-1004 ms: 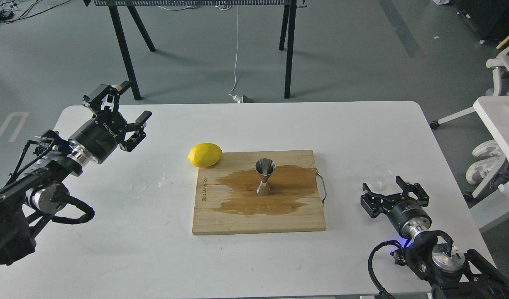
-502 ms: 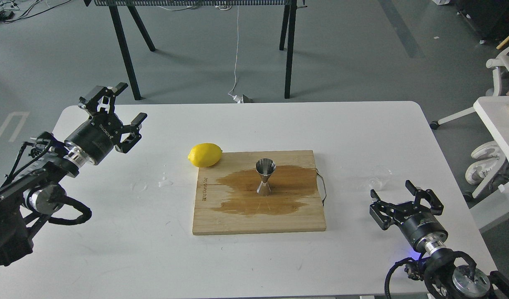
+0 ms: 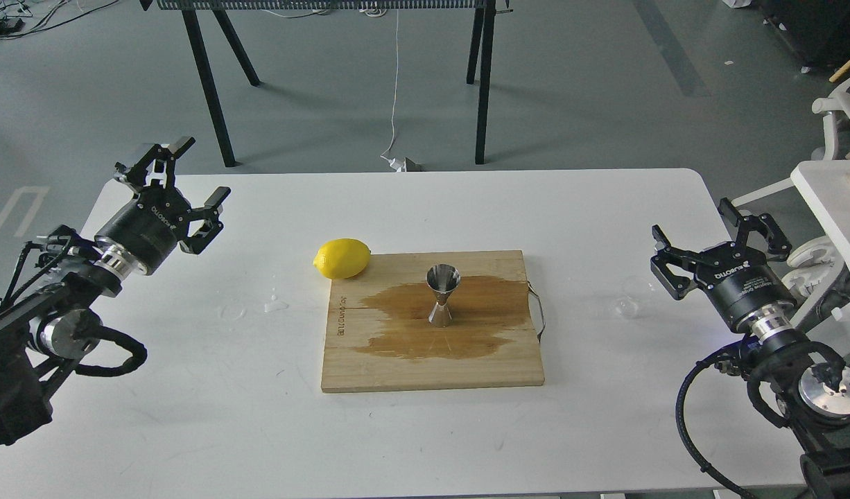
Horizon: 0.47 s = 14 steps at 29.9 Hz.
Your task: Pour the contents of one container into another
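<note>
Jigger [image 3: 443,295] is sitting upright mid-board [image 3: 508,367] in a wet patch. Clear cup [image 3: 631,298] is standing near the table's [image 3: 411,208] right edge. Both grippers, left [image 3: 177,181] and right [image 3: 720,237], are hanging wide open, holding nothing.

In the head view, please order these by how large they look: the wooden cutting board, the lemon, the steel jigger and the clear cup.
1. wooden cutting board, by far the largest.
2. lemon.
3. steel jigger, a little smaller in area than the lemon.
4. clear cup: probably smallest, but its faint outline makes this unsure.

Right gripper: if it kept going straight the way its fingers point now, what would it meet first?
Apparently nothing: the open right gripper points away and up-left, past the table's far right edge. The clear cup sits beside it, out of line. Depth is uncertain.
</note>
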Motion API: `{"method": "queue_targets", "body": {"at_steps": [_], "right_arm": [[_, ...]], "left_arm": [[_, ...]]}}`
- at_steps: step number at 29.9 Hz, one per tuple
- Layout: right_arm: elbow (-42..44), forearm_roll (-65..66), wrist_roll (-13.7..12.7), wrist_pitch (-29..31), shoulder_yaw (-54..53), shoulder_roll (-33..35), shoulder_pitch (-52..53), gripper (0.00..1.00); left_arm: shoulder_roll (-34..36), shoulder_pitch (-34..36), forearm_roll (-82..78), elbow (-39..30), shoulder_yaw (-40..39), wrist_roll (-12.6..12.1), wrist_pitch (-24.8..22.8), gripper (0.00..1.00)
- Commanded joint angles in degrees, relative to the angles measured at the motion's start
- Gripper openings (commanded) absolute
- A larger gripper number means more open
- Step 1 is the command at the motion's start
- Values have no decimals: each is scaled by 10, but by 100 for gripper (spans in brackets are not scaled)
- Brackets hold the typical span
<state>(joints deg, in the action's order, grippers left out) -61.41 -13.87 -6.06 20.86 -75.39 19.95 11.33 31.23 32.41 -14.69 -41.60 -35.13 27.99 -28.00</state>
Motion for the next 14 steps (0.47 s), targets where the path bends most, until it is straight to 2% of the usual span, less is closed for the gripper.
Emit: {"method": "queue_targets", "body": {"at_steps": [1,6,14], "right_arm": [[48,24,0,20,17,-11,47,98],[82,25,1,57,25,-24,59,98],[89,25,6,66,19,-42,74,98]], "left_arm": [[1,0,12,9,0,0,0,94],[1,0,12,8,-2,0,0,94],[-24,1,12,16,-1,0,0,94]]}}
